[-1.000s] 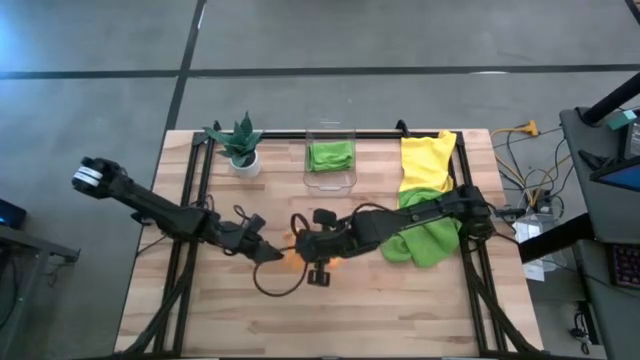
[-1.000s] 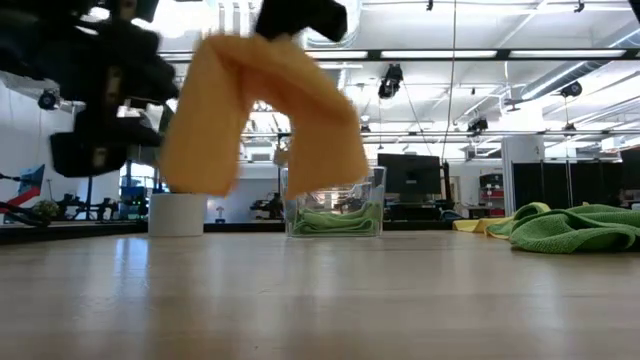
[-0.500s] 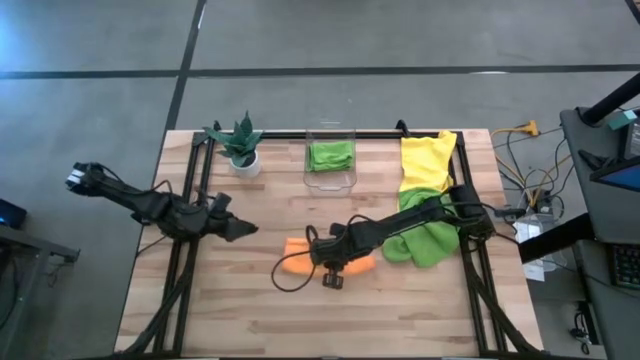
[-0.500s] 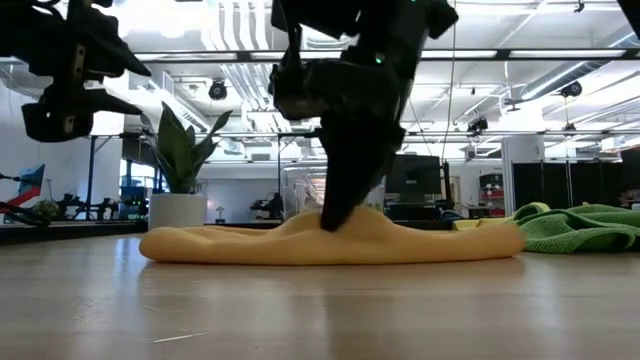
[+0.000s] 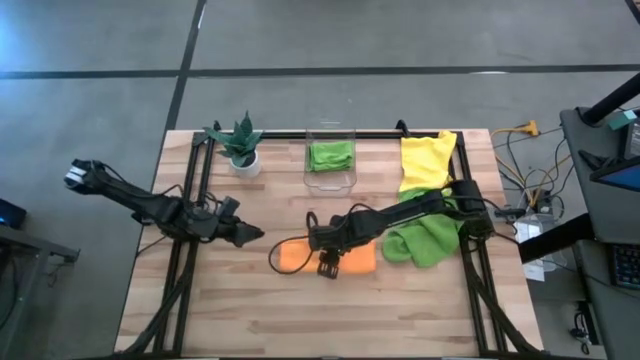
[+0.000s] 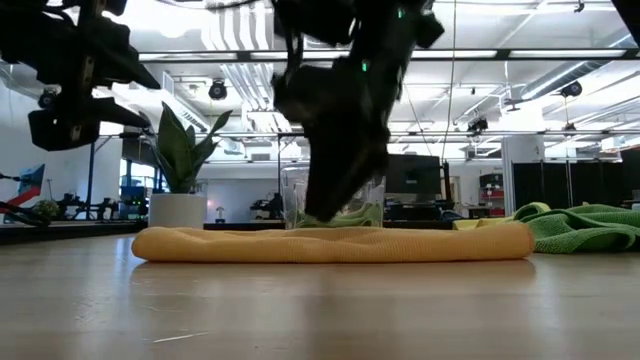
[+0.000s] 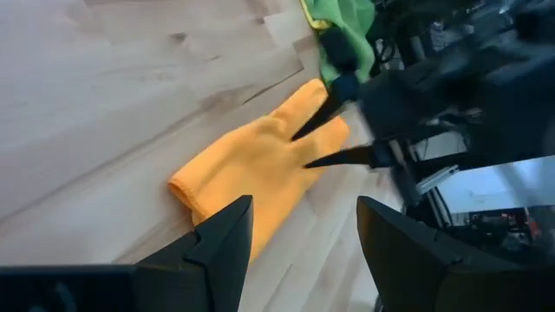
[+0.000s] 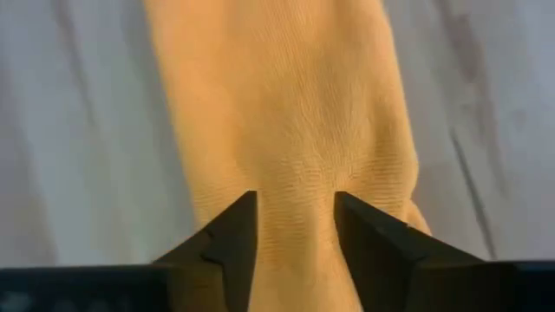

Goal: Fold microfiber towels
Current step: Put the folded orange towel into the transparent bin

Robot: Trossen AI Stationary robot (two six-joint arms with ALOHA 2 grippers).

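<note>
Here the right gripper's fingers (image 8: 227, 243) stand released over the orange towel (image 5: 352, 260); left gripper (image 5: 252, 234) nearby, parted.

Orange towel (image 5: 340, 257) no longer hanging between both grippers, now lying flat and folded on the table, right gripper (image 5: 322, 240) having lowered it and now parting its fingers above it, left gripper (image 5: 252, 235) moving back rightward, empty.

Bare table (image 5: 250, 310) lies open all around the left gripper (image 5: 252, 235) and between it and the right gripper (image 5: 322, 240). Directly under the right gripper lies the orange towel (image 5: 352, 259); under its arm, the green towel (image 5: 425, 240); farther back stand bin (image 5: 331, 177) and plant (image 5: 241, 145).
</note>
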